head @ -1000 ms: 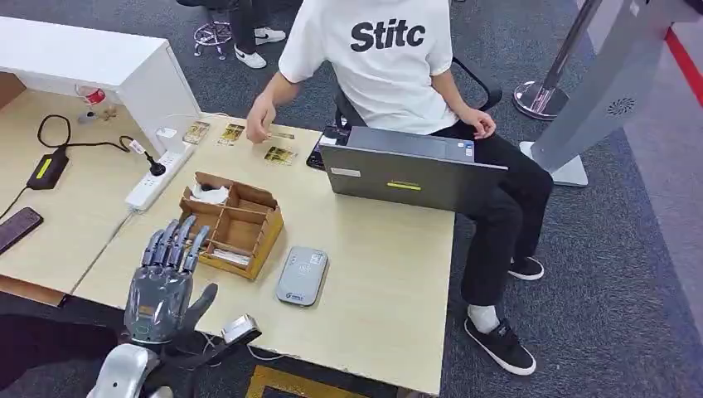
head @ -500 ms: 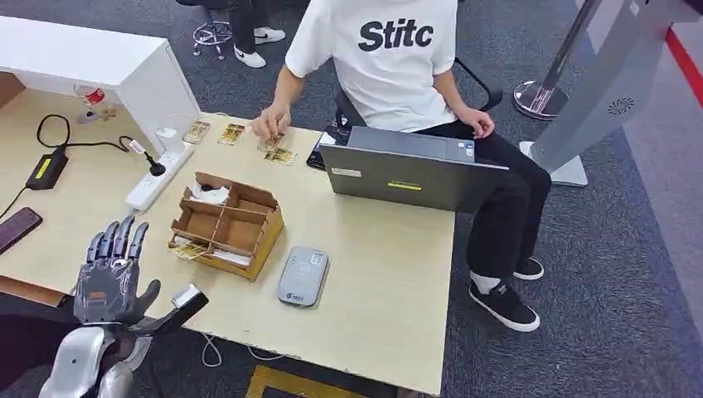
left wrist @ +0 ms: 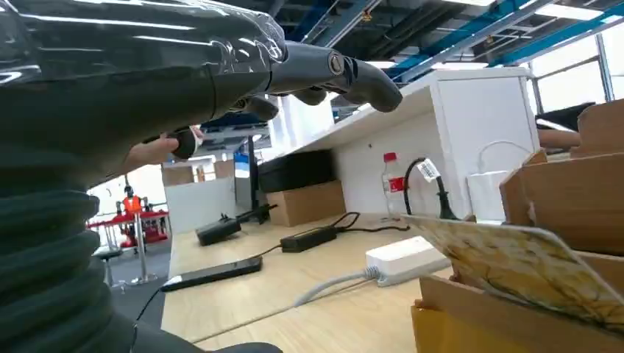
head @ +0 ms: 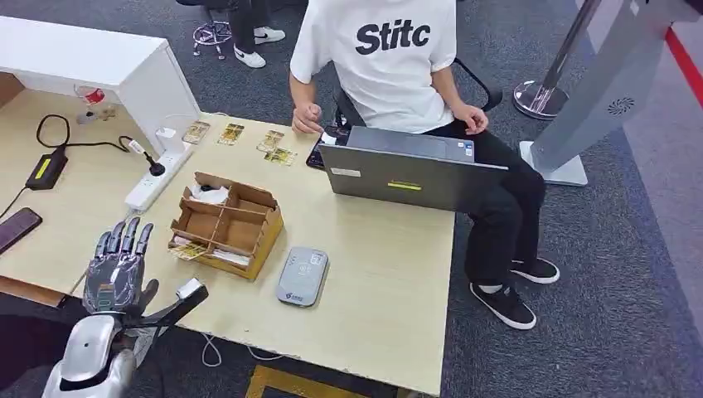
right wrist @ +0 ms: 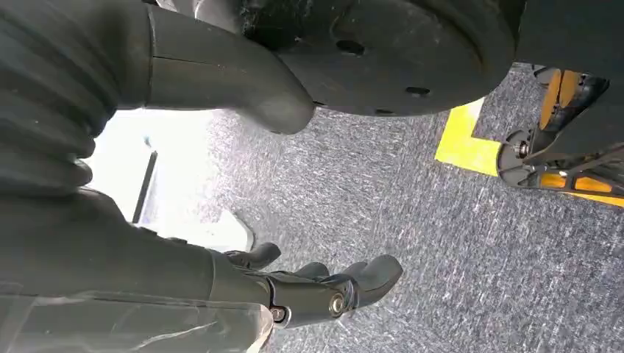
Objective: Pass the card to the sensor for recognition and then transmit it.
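A patterned card (head: 189,249) pokes out of the near left corner of the cardboard box (head: 240,217). The left wrist view shows that card (left wrist: 526,265) lying tilted over the box (left wrist: 581,198) edge. My left hand (head: 116,269) hovers at the table's near left edge, left of the box, with fingers (left wrist: 324,70) stretched apart and nothing in them. The grey card sensor (head: 303,276) lies flat to the right of the box. My right hand (right wrist: 221,287) hangs over grey carpet, its fingers loosely apart and holding nothing.
A person in a white shirt (head: 385,58) sits behind an open laptop (head: 406,174). Several more cards (head: 279,155) lie along the table's far edge. A white power strip (head: 157,178), a charger (head: 46,170) and a phone (head: 18,228) lie on the left.
My left hand pulled back from the box to the left, then edged slightly forward. The person's hand left the far cards and drew back toward the laptop.
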You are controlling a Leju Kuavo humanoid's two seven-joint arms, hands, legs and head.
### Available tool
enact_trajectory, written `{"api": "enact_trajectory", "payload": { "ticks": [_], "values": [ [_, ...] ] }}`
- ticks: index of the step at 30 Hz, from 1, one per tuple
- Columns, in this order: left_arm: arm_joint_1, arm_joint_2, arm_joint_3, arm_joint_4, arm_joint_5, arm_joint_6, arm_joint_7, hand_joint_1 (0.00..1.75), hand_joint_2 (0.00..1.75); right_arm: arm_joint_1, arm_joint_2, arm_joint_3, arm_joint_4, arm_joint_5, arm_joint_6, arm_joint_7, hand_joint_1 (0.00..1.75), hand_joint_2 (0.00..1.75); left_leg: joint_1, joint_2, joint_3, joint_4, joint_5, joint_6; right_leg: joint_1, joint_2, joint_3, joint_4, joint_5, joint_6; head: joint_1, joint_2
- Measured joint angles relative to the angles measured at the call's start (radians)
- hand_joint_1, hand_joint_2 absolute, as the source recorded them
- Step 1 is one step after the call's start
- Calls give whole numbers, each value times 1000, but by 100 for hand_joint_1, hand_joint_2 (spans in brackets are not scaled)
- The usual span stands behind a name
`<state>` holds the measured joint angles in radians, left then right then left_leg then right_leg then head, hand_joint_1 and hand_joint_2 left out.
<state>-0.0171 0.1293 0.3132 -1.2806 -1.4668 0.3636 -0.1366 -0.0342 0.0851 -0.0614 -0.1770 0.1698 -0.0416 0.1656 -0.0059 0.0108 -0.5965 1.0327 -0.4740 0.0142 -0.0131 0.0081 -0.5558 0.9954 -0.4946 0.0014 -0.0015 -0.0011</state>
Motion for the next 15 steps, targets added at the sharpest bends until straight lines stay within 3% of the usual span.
{"api": "enact_trajectory", "payload": {
  "ticks": [7, 15],
  "values": [
    [-25, 8, -20, 59, 1, 75, -21, 0, 175, 0, 0, 0, 0, 11, 2, 0, 0, 175, 0, 0, 0, 0, 0, 0, 0, 0, 0, 0, 0, 0, 0, 0],
    [-45, 7, -53, 100, 13, 106, -28, 0, 175, -1, 0, 0, 0, 20, 3, 1, 0, 175, 0, 0, 0, 0, 0, 0, 0, 0, 0, 0, 0, 0, 0, 0]
  ]
}}
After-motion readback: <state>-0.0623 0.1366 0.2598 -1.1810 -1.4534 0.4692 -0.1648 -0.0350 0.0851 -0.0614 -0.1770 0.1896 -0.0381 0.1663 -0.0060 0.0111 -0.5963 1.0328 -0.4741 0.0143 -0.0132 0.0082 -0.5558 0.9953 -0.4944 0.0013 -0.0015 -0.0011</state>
